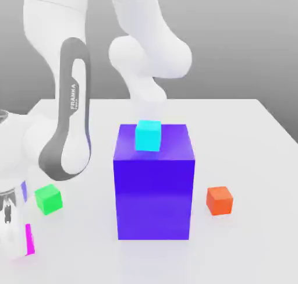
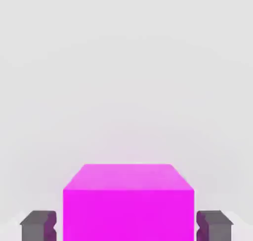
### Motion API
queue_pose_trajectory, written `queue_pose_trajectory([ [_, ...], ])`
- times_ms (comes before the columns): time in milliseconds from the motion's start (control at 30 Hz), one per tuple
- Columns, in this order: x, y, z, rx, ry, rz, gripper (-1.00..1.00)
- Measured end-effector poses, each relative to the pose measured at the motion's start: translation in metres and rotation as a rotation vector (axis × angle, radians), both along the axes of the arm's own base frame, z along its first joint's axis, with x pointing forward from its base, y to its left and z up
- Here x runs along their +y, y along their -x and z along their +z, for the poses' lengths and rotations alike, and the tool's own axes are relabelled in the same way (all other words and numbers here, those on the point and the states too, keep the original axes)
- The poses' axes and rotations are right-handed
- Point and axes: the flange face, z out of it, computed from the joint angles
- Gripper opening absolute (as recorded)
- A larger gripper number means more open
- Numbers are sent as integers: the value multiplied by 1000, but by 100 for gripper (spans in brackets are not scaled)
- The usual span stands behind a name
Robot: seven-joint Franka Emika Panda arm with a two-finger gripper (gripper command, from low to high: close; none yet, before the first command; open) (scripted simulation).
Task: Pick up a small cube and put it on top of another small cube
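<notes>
A magenta cube (image 2: 128, 205) sits between the two fingers of my gripper (image 2: 126, 226). Dark fingers (image 2: 37, 226) stand on either side of it with a thin gap showing, so the gripper is open around it. In the exterior view the magenta cube (image 1: 29, 239) shows as a sliver beside the white hand at the lower left. A green cube (image 1: 48, 198) lies just beyond it. An orange cube (image 1: 219, 200) sits on the table at the exterior view's right. A cyan cube (image 1: 148, 135) rests on top of the big blue block.
The tall blue block (image 1: 154, 190) stands in the middle of the white table (image 1: 244, 137), between the green and orange cubes. The arm's white and grey links (image 1: 70, 131) loom over the exterior view's left side.
</notes>
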Motion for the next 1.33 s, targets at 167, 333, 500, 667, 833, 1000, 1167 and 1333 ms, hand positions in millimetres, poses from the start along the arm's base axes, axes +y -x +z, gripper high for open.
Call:
queue_pose_trajectory([
  [167, -1, 0, 18, 0, -1, -1, -100],
  [333, -1, 22, 69, 2, 2, -39, -100],
  [500, 1, 85, 95, 4, 4, -155, -100],
  [667, 16, 136, 105, 0, 0, -244, -100],
  [833, 19, 140, 61, 0, -1, -250, -100],
  [1000, 19, 141, 46, 0, -1, -251, 100],
  [1167, 18, 141, 54, 1, -1, -253, 100],
  [1333, 18, 142, 101, 0, -2, -253, 100],
])
